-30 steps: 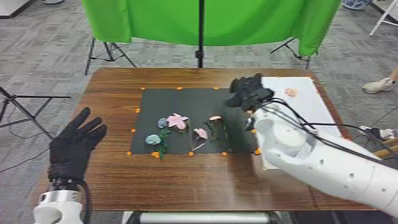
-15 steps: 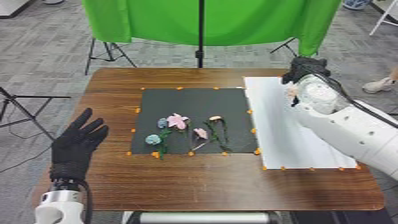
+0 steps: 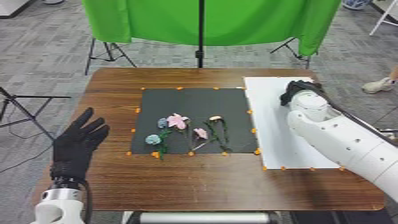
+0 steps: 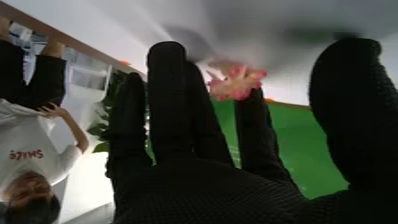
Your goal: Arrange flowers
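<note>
In the head view my right hand (image 3: 302,88) is over the upper part of the white sheet (image 3: 277,131). The right wrist view shows this hand (image 4: 213,192) with straight fingers and the thumb held apart, and a pink and white flower (image 4: 235,82) just beyond the fingertips, against the white sheet. My left hand (image 3: 78,145) is at the table's left side, fingers straight and spread, holding nothing. On the black sheet (image 3: 191,102) lie a large pink flower (image 3: 178,121), a smaller pink one (image 3: 201,133), blue flowers (image 3: 153,139) and a pale flower (image 3: 214,118) with green stems.
Orange tape pieces (image 3: 251,112) mark the edges of both sheets on the brown table (image 3: 191,185). Behind the table hangs a green cloth (image 3: 151,22) on a stand. The right arm crosses the table's right edge.
My right hand has moved from the black sheet's upper right corner rightward over the white sheet, then slightly back left and lower. The left hand has barely moved.
</note>
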### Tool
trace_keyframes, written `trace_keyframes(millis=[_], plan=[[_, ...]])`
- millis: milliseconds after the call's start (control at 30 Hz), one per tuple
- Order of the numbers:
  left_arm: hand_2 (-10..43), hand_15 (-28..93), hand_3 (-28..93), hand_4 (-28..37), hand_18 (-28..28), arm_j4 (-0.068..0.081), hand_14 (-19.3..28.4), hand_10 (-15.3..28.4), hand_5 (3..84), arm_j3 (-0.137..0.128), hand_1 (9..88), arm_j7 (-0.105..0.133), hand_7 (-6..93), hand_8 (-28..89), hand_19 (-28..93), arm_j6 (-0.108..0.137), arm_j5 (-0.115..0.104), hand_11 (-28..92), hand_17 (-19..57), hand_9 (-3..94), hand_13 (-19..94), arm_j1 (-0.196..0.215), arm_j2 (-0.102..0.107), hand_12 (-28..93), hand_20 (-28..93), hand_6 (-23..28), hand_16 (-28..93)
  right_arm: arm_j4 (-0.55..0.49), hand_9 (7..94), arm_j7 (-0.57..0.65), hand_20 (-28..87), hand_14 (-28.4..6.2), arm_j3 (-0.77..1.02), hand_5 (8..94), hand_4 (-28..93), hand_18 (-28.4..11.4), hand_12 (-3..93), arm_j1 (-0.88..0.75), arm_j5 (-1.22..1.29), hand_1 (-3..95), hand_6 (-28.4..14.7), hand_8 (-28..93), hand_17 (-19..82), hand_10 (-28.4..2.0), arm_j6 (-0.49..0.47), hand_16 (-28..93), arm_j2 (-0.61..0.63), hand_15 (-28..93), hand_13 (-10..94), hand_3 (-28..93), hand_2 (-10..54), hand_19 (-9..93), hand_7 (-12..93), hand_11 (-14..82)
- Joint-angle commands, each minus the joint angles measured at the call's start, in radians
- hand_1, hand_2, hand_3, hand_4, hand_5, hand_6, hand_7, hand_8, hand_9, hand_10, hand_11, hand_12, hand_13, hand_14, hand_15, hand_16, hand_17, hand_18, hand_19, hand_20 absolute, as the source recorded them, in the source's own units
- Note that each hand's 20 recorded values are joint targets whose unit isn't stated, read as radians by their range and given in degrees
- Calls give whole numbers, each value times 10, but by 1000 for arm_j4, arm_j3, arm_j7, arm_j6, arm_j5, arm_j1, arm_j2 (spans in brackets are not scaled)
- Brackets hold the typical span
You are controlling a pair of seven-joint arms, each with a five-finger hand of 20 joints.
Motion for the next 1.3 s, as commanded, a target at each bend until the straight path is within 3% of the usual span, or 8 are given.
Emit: trace_keyframes(millis=[33,200,667,933,1067,1167,1233,1300], plan=[[69,588,814,-283,284,3,277,203,367,3,212,3,77,-76,579,-2,-2,250,-81,336,213,6,-3,107,12,90,-113,30,708,-25,439,-58,-88,657,-282,-187,161,8,-92,420,67,-115,177,-71,124,161,16,655,603,764,-95,773,182,201],[69,588,814,-283,284,3,277,203,369,9,211,16,76,-76,579,3,-7,251,-81,336,214,7,0,107,12,91,-113,39,911,-37,414,3,-126,842,-283,-158,335,7,-124,583,49,-1,271,-18,221,294,23,603,739,628,-95,825,217,102],[70,588,813,-283,284,-6,277,202,370,-2,211,24,76,-75,579,10,-12,252,-81,336,213,24,-11,107,12,92,-113,-128,935,2,415,4,-172,871,-283,-168,361,12,-141,595,30,12,319,-18,481,317,99,607,769,669,-95,844,224,113],[71,588,812,-283,284,-7,277,203,370,0,211,40,76,-75,580,12,-16,251,-81,336,213,34,-9,106,13,92,-113,-294,937,6,417,-3,-152,882,-283,-178,356,-68,-210,585,24,19,323,-23,498,322,149,608,775,695,-95,847,211,125],[71,589,812,-283,284,-8,277,202,370,-5,211,33,76,-75,579,7,-12,252,-81,336,213,48,-13,107,13,92,-113,-272,932,82,412,-6,-198,865,-283,-182,366,-45,-271,556,21,34,319,-23,486,327,118,617,759,735,-95,850,216,118],[71,588,813,-283,284,-5,277,203,371,-1,210,27,76,-75,580,4,-8,251,-81,337,213,43,-18,106,13,92,-113,-249,813,117,399,-48,-182,720,-282,-195,310,-46,-245,489,6,-54,262,-66,436,259,105,688,661,745,-95,848,200,174],[71,589,812,-283,284,-5,277,203,371,-3,211,20,75,-75,580,-2,-4,251,-81,337,213,39,-18,106,13,92,-113,-236,662,134,398,-105,-166,615,-283,-216,171,-45,-207,389,-12,-130,217,-134,400,170,101,747,574,812,-95,838,175,308],[71,589,812,-283,284,-2,276,203,371,-2,211,17,75,-75,580,-4,-1,251,-81,336,213,33,-19,106,13,92,-113,-223,593,137,401,-134,-144,547,-283,-231,152,-48,-168,357,-20,-129,192,-166,358,148,101,767,519,812,-95,833,154,309]])
